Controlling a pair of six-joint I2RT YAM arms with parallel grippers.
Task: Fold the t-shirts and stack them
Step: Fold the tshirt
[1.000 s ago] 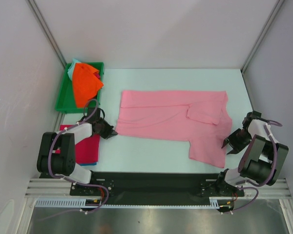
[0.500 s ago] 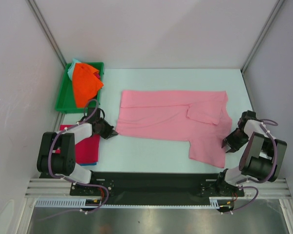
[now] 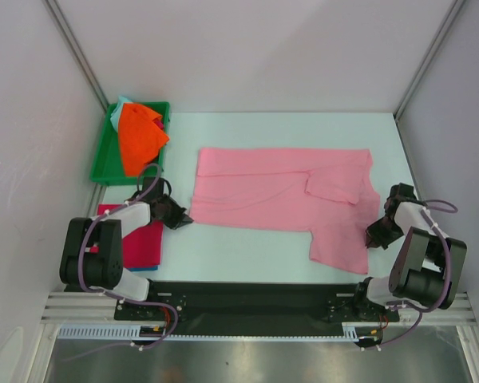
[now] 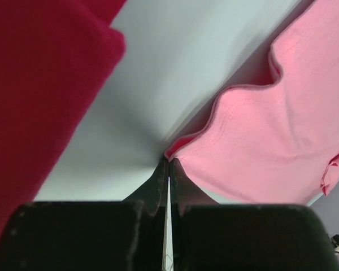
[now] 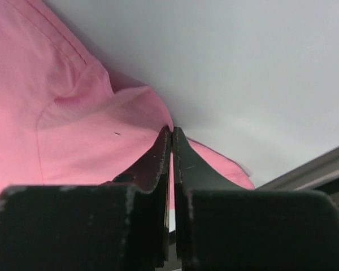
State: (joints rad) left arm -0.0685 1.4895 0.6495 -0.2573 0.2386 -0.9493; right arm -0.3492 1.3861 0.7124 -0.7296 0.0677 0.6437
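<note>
A light pink t-shirt (image 3: 279,187) lies spread flat across the middle of the table, one sleeve folded inward and a flap hanging toward the near edge. My left gripper (image 3: 185,217) is shut on its near left corner; in the left wrist view the pink hem (image 4: 271,141) meets the closed tips (image 4: 169,161). My right gripper (image 3: 372,234) is shut on the shirt's right edge, with pink cloth (image 5: 73,130) pinched at the tips (image 5: 172,130). A folded magenta-red t-shirt (image 3: 144,243) lies beside the left arm. An orange t-shirt (image 3: 140,137) sits crumpled over a pale teal one (image 3: 121,104).
The orange and teal shirts rest in a green plastic tray (image 3: 104,163) at the far left of the table. White walls close in the table on the left, right and back. The arm bases and a black rail run along the near edge.
My right gripper lowered slightly at the pink shirt's right edge and went from open to shut on the cloth. The left gripper and the shirts have not moved.
</note>
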